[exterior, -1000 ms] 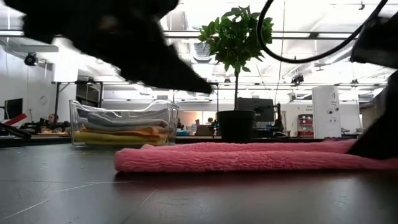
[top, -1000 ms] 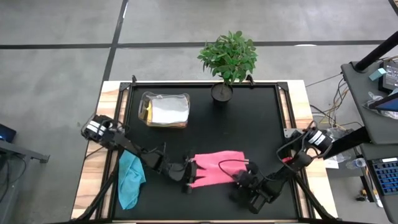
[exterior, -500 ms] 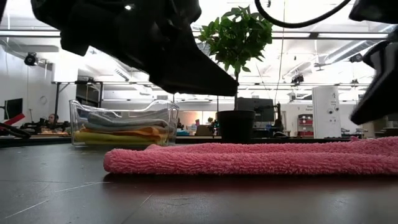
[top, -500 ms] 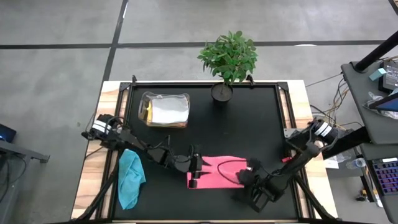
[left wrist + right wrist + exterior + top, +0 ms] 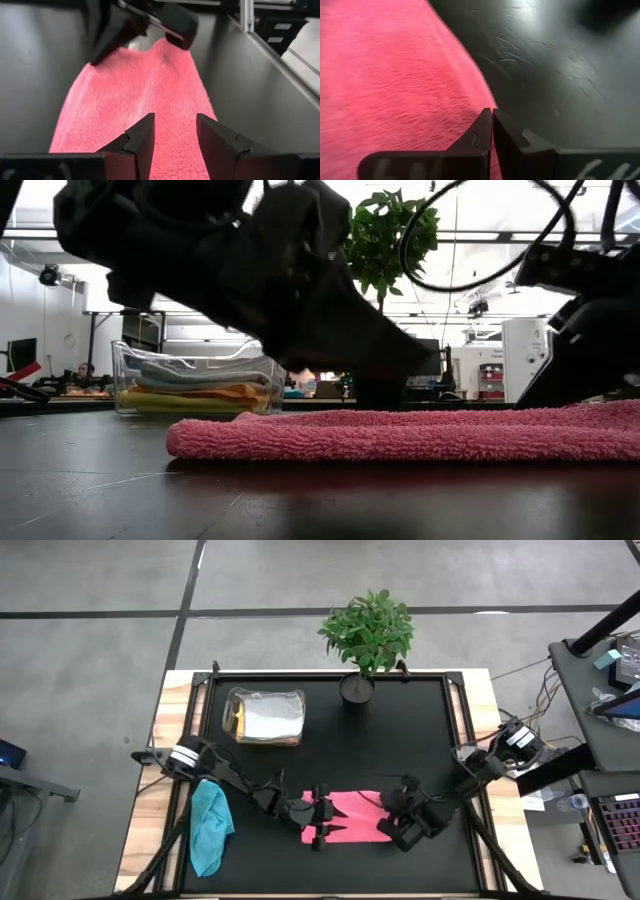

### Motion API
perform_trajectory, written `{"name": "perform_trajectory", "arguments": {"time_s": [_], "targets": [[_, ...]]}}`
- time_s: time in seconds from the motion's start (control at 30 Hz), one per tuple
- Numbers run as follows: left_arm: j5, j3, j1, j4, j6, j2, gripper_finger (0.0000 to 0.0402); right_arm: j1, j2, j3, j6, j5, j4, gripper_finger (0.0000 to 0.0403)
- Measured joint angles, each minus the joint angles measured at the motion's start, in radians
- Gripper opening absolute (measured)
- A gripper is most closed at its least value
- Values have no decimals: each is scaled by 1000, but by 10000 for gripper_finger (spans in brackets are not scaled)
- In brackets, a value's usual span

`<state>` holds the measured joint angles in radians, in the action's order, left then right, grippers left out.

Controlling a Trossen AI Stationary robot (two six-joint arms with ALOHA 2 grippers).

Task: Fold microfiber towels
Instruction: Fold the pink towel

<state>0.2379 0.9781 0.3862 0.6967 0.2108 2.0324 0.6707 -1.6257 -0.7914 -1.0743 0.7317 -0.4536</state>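
Between the two tools lies the pink towel, folded flat on the counter. Left tool hovers over it, fingers apart, empty; right tool closed at its far edge. Recommend pressing the fold evenly, without dragging

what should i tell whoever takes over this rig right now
Left claw: open, empty, over the left end of the pink towel.
Right claw: shut, at the towel's right edge; a grip on the cloth cannot be confirmed.
Pink towel: lying flat on the black mat near the front, looks doubled over.
Teal towel: crumpled at the table's left edge, not folded.
Clear box at the back left holds folded towels: white-grey on top, orange and yellow below.
Done: the towels in the box.
Left: finish the pink towel, then fold the teal one.
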Motion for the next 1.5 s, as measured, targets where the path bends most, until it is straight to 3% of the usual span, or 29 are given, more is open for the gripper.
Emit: {"name": "perform_trajectory", "arguments": {"time_s": [0.33,0.6,0.7,0.8,0.9,0.97,1.23,1.37,1.5], "targets": [[-32,18,1,-37,98,60,129,-84,-13,43,-49,-1,-9,8],[-37,16,-15,-171,27,26,129,-133,66,61,21,-21,-44,8],[-36,13,-29,-239,-31,-18,129,-134,150,61,56,-91,-61,8],[-40,14,-42,-308,-75,-86,129,-136,243,64,108,-235,-63,8],[-52,15,-46,-306,-90,-138,129,-134,327,75,153,-367,-55,8],[-56,17,-45,-273,-90,-150,129,-135,374,88,175,-398,-42,8],[-15,68,-32,-47,-32,-68,129,-157,433,230,274,-391,253,8],[4,148,-25,-20,-4,9,129,-169,418,307,317,-360,448,8],[7,238,-4,-36,18,96,129,-170,412,332,350,-322,522,8]]}}
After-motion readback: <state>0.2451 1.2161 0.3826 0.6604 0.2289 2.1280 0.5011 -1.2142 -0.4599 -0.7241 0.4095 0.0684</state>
